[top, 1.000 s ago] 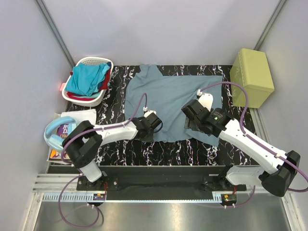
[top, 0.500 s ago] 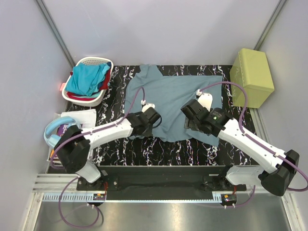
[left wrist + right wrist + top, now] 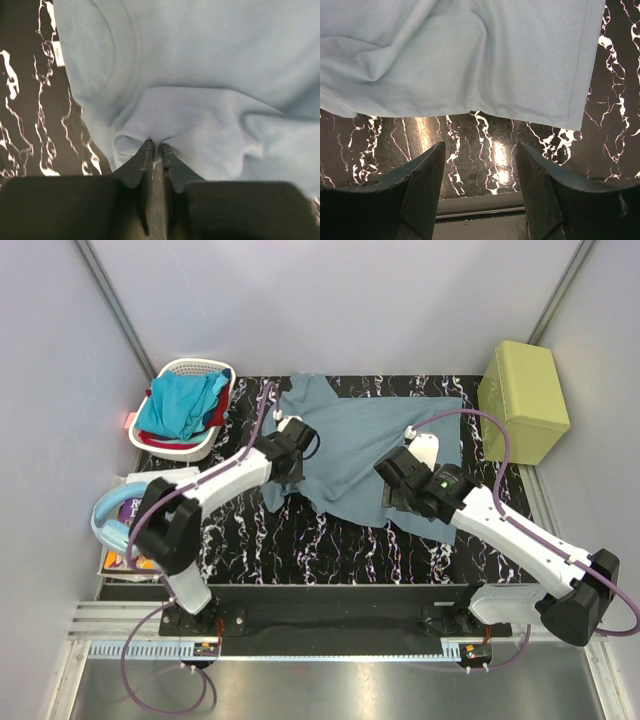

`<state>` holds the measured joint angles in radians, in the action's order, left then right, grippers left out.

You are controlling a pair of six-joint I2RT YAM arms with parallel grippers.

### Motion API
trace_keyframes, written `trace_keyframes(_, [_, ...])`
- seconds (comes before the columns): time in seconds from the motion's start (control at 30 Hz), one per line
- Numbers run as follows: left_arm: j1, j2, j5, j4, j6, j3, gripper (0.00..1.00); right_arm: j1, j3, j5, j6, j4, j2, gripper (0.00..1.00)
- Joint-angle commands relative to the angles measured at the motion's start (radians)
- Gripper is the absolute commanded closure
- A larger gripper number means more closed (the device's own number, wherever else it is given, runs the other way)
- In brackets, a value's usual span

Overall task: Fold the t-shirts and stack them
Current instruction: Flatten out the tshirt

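Note:
A grey-blue t-shirt (image 3: 370, 440) lies spread on the black marbled table (image 3: 300, 550). My left gripper (image 3: 300, 445) is shut on a bunched fold of it, and the near-left corner is pulled up over the shirt's left side. In the left wrist view the gripper (image 3: 156, 147) pinches the grey-blue cloth (image 3: 210, 75) between its fingertips. My right gripper (image 3: 396, 496) hangs open over the shirt's near-right hem. In the right wrist view it (image 3: 480, 150) holds nothing, with the hem (image 3: 470, 55) just beyond it. A turquoise t-shirt (image 3: 180, 405) and a red one (image 3: 218, 412) lie in the basket.
The white laundry basket (image 3: 205, 367) stands at the table's far left corner. A yellow-green box (image 3: 523, 400) sits off the far right corner. Blue headphones (image 3: 105, 522) and books lie left of the table. The table's near edge (image 3: 480, 212) shows below the right jaws.
My left gripper closed on the shirt's near-left hem and carried it away from me and to the left, folding that corner over. The right arm has barely moved.

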<state>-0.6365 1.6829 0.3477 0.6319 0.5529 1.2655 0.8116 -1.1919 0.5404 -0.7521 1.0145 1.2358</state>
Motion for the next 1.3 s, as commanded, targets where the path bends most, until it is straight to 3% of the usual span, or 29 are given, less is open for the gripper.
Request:
trace_keyframes(0.0, [0.058,0.134,-0.038,-0.031,-0.062,0.106,0.77,0.009,0.008,0.038,0.013,-0.021,-0.004,0.34])
trace_keyframes(0.03, [0.063,0.158,-0.036,-0.032,-0.07,0.142,0.7,0.009,0.008,0.036,0.017,-0.022,-0.006,0.34])
trace_keyframes(0.07, [0.069,0.182,-0.045,-0.031,-0.083,0.161,0.54,0.009,0.008,0.039,0.02,-0.021,-0.003,0.34])
trace_keyframes(0.13, [0.07,0.212,-0.038,-0.031,-0.088,0.195,0.37,0.009,0.008,0.043,0.031,-0.022,-0.002,0.34])
trace_keyframes(0.17, [0.069,0.207,-0.029,-0.031,-0.081,0.198,0.24,0.009,0.006,0.049,0.034,-0.022,0.001,0.34])
trace_keyframes(0.23, [0.067,0.167,-0.023,-0.032,-0.071,0.187,0.19,0.011,0.006,0.056,0.043,-0.024,0.002,0.34])
trace_keyframes(0.73, [-0.019,-0.195,0.004,-0.067,0.024,-0.064,0.23,0.009,-0.011,0.046,0.073,-0.07,0.05,0.34])
trace_keyframes(0.97, [-0.031,-0.146,-0.019,-0.107,0.03,-0.129,0.36,0.009,-0.014,0.03,0.066,-0.074,0.056,0.34])
trace_keyframes(1.27, [0.006,-0.063,-0.041,-0.167,0.002,-0.13,0.43,0.011,-0.015,0.044,0.063,-0.047,0.036,0.34])
